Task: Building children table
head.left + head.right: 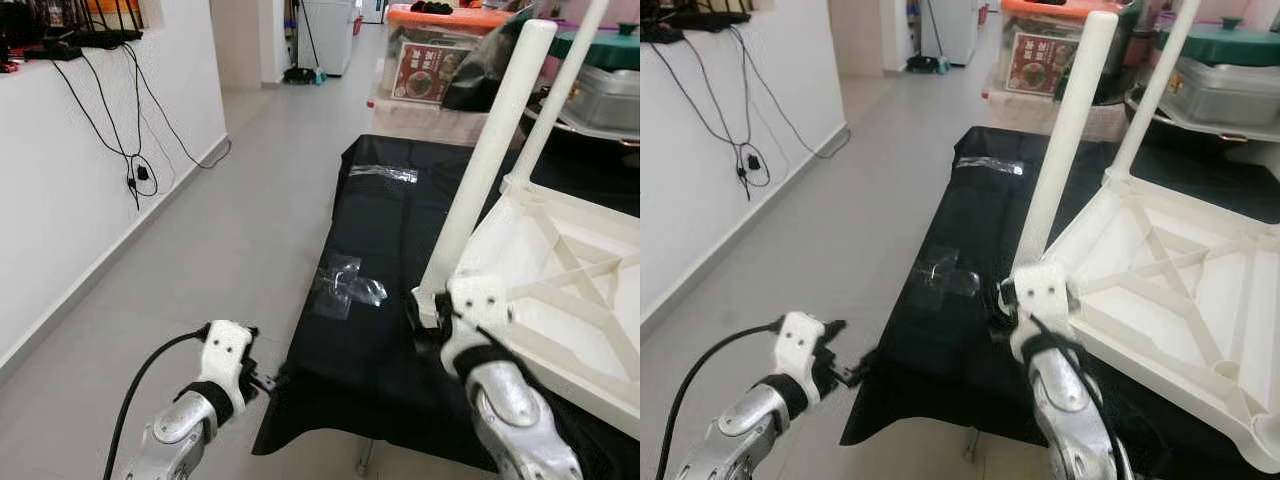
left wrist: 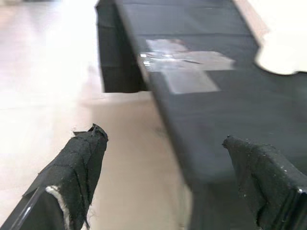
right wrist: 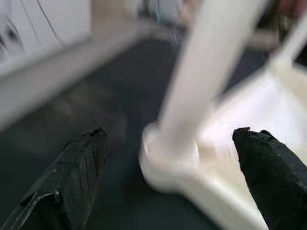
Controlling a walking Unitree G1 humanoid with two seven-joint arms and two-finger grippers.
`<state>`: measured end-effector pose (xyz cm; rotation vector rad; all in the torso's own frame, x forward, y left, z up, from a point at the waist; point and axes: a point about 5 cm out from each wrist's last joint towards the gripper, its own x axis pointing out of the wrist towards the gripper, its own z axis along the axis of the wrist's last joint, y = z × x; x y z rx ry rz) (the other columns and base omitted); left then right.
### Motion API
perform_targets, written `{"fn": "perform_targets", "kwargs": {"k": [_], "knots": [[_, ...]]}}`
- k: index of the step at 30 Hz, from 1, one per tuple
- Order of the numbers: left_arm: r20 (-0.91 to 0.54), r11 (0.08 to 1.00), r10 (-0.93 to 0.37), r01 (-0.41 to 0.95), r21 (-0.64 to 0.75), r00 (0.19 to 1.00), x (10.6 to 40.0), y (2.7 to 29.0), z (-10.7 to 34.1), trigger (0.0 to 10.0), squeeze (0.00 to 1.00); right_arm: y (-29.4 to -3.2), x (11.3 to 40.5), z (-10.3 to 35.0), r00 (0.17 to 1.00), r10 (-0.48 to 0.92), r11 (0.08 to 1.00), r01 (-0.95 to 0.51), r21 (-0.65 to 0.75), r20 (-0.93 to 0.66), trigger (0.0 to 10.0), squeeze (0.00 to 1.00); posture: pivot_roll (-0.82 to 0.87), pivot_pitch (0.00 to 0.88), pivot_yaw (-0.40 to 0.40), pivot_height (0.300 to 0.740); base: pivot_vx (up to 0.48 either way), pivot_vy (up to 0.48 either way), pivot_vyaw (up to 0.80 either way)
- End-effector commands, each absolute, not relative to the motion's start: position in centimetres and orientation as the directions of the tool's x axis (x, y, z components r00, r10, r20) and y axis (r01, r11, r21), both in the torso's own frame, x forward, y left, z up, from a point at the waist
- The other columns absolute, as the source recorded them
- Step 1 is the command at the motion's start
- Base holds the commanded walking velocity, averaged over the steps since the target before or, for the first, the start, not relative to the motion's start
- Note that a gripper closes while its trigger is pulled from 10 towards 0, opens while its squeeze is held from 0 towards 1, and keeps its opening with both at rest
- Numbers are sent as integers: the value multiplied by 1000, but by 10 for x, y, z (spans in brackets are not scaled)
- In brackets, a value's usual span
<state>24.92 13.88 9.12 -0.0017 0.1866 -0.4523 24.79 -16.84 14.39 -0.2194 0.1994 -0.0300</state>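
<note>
A white plastic children's table [image 1: 560, 290] lies upside down on a bench draped in black cloth [image 1: 380, 230]. Two white legs stand up from it, a near one [image 1: 490, 150] and a far one [image 1: 562, 85]. My right gripper [image 3: 170, 132] is open at the near corner, with the base of the near leg [image 3: 192, 96] just ahead between its spread fingers, not touching them; that view is blurred. My left gripper [image 2: 163, 135] is open and empty, low beside the front left corner of the black cloth [image 2: 225, 124].
Strips of clear tape are stuck on the cloth. Storage boxes [image 1: 430, 65] and a metal tray with a green lid [image 1: 600, 90] crowd the back. A white wall with hanging cables [image 1: 135, 150] runs along the left, with grey floor [image 1: 230, 230] between.
</note>
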Motion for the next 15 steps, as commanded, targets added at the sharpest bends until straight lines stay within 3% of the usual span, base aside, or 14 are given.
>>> {"fn": "perform_targets", "kwargs": {"k": [1,3,5,6,8,15], "knots": [[-175,915,-400,402,-26,900,248,142,94,10000,0,-174,248,136,954,-118,966,45,-255,-275,10000,0,-57,0,-43,740,0,0,0],[-171,921,-386,388,-23,906,247,144,95,10000,0,-175,250,134,944,-138,960,53,-274,-301,10000,0,-55,0,-44,740,0,0,0],[-149,926,-375,378,-6,915,246,144,99,10000,0,-173,252,140,951,-160,906,35,-422,-266,10000,0,-54,0,-45,740,0,0,0],[-135,916,-398,400,-11,907,243,140,102,10000,0,-165,254,143,978,-57,929,-22,-369,-203,10000,0,-42,0,-52,740,0,-480,0],[-127,911,-407,412,15,904,244,137,103,10000,0,-160,254,148,989,10,977,-40,-210,-145,10000,0,-37,0,-57,740,0,-472,0],[-112,927,-369,374,24,923,251,143,108,10000,0,-141,254,161,987,132,974,-146,-173,-90,10000,0,-28,0,-58,740,0,-472,0]]}}
